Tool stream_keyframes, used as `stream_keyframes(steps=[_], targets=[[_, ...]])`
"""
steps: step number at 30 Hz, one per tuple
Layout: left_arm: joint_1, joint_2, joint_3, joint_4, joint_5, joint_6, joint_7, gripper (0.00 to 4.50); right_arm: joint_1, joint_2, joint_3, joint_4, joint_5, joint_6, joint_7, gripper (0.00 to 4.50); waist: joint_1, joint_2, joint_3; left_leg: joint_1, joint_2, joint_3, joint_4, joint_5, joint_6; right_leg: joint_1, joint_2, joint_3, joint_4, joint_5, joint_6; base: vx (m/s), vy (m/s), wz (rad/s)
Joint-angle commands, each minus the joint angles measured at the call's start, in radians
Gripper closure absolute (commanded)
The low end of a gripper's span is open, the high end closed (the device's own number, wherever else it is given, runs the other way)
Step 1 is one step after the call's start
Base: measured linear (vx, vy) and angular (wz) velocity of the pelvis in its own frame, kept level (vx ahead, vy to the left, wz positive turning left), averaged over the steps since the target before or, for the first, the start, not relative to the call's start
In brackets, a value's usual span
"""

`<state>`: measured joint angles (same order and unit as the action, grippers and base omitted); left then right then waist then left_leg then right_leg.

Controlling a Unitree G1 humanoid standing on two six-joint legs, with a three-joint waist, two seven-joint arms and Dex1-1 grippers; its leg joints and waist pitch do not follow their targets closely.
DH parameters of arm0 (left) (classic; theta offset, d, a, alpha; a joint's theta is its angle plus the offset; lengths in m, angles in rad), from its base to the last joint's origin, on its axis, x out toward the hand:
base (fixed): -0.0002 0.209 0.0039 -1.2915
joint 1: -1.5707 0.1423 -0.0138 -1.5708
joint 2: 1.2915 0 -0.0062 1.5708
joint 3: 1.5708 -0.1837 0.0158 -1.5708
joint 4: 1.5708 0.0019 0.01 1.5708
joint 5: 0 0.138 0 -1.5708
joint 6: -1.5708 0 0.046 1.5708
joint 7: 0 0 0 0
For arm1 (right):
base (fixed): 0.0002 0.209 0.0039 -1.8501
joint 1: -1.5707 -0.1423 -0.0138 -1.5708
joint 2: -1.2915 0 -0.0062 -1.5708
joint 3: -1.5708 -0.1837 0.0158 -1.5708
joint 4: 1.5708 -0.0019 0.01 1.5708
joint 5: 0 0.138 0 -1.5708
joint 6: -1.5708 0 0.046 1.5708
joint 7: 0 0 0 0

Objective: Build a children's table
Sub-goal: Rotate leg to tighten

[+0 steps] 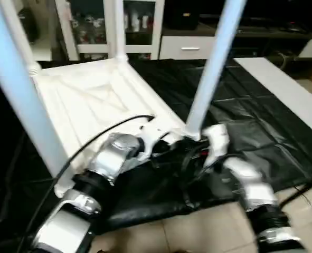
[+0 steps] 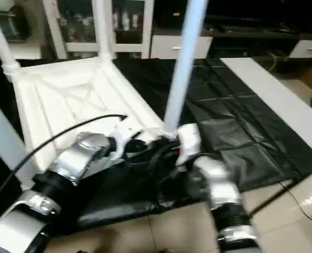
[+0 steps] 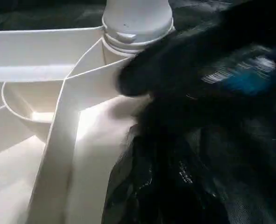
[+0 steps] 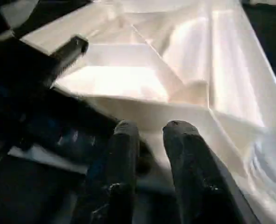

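Observation:
The children's table lies upside down on the black cloth, its X-ribbed underside facing up and several white legs standing on it. The near right leg rises from the near right corner, and its round base sits in the corner socket. Both grippers meet at that corner. My left gripper reaches in from the left, low against the table's rim, its fingers hidden. My right gripper hangs just outside the rim; its black fingers stand a narrow gap apart with nothing between them.
The black cloth covers the work table, and its front edge hangs over the tiled floor. A long white board lies at the right. White cabinets stand behind. A black cable loops over my left forearm.

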<state>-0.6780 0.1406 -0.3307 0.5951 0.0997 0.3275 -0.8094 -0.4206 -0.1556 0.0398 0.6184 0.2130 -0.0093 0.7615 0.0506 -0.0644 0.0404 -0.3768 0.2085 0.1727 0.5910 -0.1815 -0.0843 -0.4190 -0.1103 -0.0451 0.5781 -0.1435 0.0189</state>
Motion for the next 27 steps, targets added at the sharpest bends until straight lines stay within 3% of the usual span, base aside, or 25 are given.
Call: stream_keyframes(steps=[1, 2, 5, 7, 8, 9, 11, 12, 16, 19, 22, 24, 27], targets=[[0.008, 0.023, -0.033, -0.020, 0.002, -0.012, -0.055, 4.50, 0.009, -0.053, -0.038, -0.050, 0.021, 0.019, 0.022, 3.15, 0.002, 0.009, -0.060, 0.026, 0.016, 0.009, -0.083, -0.344, 0.025, 0.026, -0.011, 0.016, -0.065, -0.256, -0.217, 0.055, 0.002, 0.13], [0.016, 0.039, -0.043, -0.030, 0.004, -0.011, -0.078, 4.50, 0.016, -0.079, -0.039, -0.068, 0.030, 0.039, 0.052, 3.11, 0.011, 0.011, -0.063, 0.018, 0.016, 0.010, -0.083, -0.282, 0.039, 0.041, -0.012, 0.018, -0.051, -0.191, -0.227, 0.055, 0.002, 0.13], [0.034, 0.078, -0.058, -0.045, 0.008, -0.012, -0.122, 4.50, 0.056, -0.160, -0.022, -0.139, 0.042, 0.085, 0.163, 2.85, 0.018, 0.011, -0.067, 0.016, 0.014, 0.013, -0.072, -0.173, 0.078, 0.050, -0.010, 0.017, -0.035, -0.045, -0.251, 0.018, 0.003, 0.01], [0.041, 0.100, -0.055, -0.042, 0.012, -0.020, -0.140, 4.50, 0.100, -0.228, -0.001, -0.206, 0.049, 0.114, 0.255, 2.63, 0.020, 0.010, -0.069, 0.014, 0.013, 0.013, -0.070, -0.143, 0.092, 0.056, -0.010, 0.016, -0.032, -0.017, -0.259, 0.000, 0.000, 0.00], [0.042, 0.100, -0.055, -0.042, 0.012, -0.020, -0.140, 4.50, 0.100, -0.229, -0.001, -0.207, 0.049, 0.114, 0.256, 2.54, 0.021, 0.007, -0.065, 0.010, 0.013, 0.015, -0.072, -0.164, 0.100, 0.058, -0.013, 0.016, -0.036, -0.057, -0.257, 0.000, 0.000, 0.00], [0.046, 0.119, -0.053, -0.040, 0.011, -0.020, -0.159, 4.50, 0.140, -0.288, 0.013, -0.265, 0.065, 0.140, 0.330, 2.54, 0.021, 0.012, -0.063, 0.011, 0.014, 0.014, -0.075, -0.186, 0.096, 0.057, -0.015, 0.016, -0.040, -0.091, -0.254, 0.000, 0.000, 0.00], [0.051, 0.139, -0.059, -0.047, 0.007, -0.020, -0.189, 4.50, 0.166, -0.336, 0.021, -0.300, 0.077, 0.160, 0.376, 2.28, 0.021, 0.008, -0.055, 0.011, 0.016, 0.011, -0.084, -0.299, 0.066, 0.054, -0.018, 0.016, -0.059, -0.265, -0.213, 0.000, 0.000, 0.00], [0.056, 0.157, -0.065, -0.059, 0.001, -0.018, -0.218, 4.50, 0.173, -0.367, 0.018, -0.305, 0.072, 0.163, 0.388, 2.18, 0.019, 0.007, -0.054, 0.011, 0.016, 0.008, -0.085, -0.320, 0.056, 0.054, -0.019, 0.015, -0.062, -0.305, -0.199, 0.000, 0.000, 0.00], [0.066, 0.187, -0.081, -0.096, -0.023, -0.023, -0.301, 4.50, 0.118, -0.364, -0.018, -0.234, 0.035, 0.101, 0.326, 1.85, -0.003, 0.008, -0.050, 0.011, 0.012, -0.003, -0.091, -0.413, 0.011, 0.042, -0.023, 0.010, -0.079, -0.482, -0.143, 0.000, 0.000, 0.00], [0.072, 0.199, -0.097, -0.124, -0.027, -0.008, -0.338, 4.50, 0.079, -0.346, -0.010, -0.208, 0.009, 0.059, 0.307, 1.65, -0.009, 0.007, -0.050, 0.017, 0.013, -0.002, -0.089, -0.424, 0.006, 0.033, -0.021, 0.011, -0.082, -0.489, -0.143, 0.000, 0.000, 0.00], [0.075, 0.199, -0.103, -0.139, -0.029, 0.001, -0.347, 4.50, 0.067, -0.344, 0.019, -0.214, 0.005, 0.065, 0.325, 1.35, -0.006, 0.009, -0.053, 0.023, 0.016, 0.003, -0.087, -0.399, 0.014, 0.030, -0.014, 0.016, -0.073, -0.391, -0.179, 0.000, 0.000, 0.00], [0.079, 0.199, -0.111, -0.151, -0.033, 0.006, -0.359, 4.50, 0.041, -0.327, 0.042, -0.186, 0.002, 0.060, 0.334, 1.35, 0.000, 0.011, -0.057, 0.016, 0.017, 0.003, -0.088, -0.349, 0.021, 0.040, -0.014, 0.017, -0.060, -0.307, -0.203, 0.000, 0.000, 0.00], [0.084, 0.201, -0.114, -0.160, -0.035, 0.010, -0.368, 4.50, 0.009, -0.306, 0.056, -0.136, -0.006, 0.044, 0.346, 1.35, 0.005, 0.011, -0.063, 0.015, 0.015, 0.009, -0.082, -0.274, 0.038, 0.044, -0.013, 0.017, -0.047, -0.196, -0.239, 0.000, 0.000, 0.00]])
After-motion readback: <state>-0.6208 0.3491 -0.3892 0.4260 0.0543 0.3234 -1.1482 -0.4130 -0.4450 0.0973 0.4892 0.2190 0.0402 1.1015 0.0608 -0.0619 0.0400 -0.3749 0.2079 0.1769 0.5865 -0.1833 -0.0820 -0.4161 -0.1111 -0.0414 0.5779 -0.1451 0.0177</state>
